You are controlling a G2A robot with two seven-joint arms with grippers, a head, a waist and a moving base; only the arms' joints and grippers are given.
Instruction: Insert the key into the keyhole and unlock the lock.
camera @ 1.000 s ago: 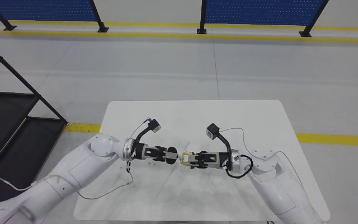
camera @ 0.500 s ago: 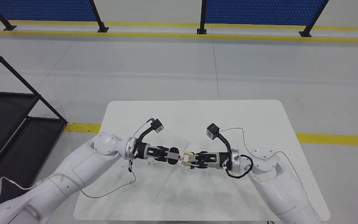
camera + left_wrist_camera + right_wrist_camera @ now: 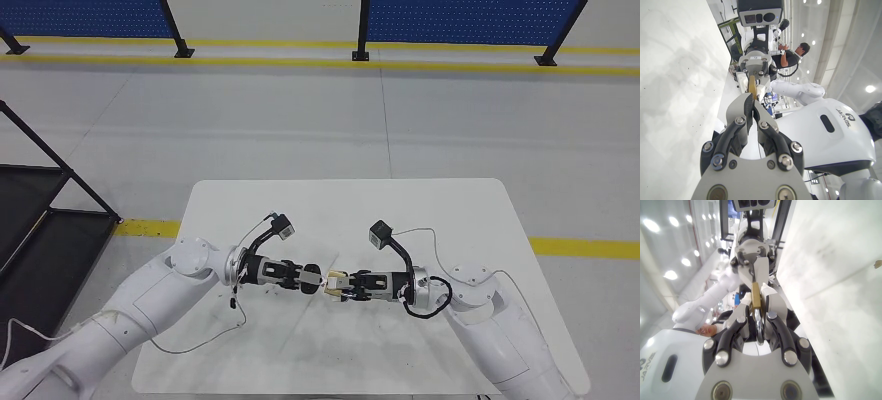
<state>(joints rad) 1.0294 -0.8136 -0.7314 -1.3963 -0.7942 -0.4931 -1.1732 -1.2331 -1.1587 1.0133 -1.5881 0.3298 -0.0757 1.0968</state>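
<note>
My right gripper [image 3: 756, 292] is shut on a brass padlock [image 3: 755, 298], whose silver shackle [image 3: 759, 326] points back toward the wrist. Facing it, my left gripper [image 3: 753, 99] is shut on the key [image 3: 754, 277], which shows as a thin dark edge between the pads. The key's tip meets the padlock's [image 3: 752, 86] end face; how deep it sits I cannot tell. In the top view, the left gripper [image 3: 312, 279] and the right gripper [image 3: 336, 284] stand tip to tip over the middle of the white table [image 3: 450, 210], with the padlock [image 3: 329, 283] between them.
The table's far edge [image 3: 350, 181] and its right edge [image 3: 530, 260] lie well away from the grippers. A black rack [image 3: 40, 220] stands on the floor to the left of the table.
The left wrist has turned and crept a little toward the padlock, and its wrist camera has shifted right. The right arm has held still with the padlock.
</note>
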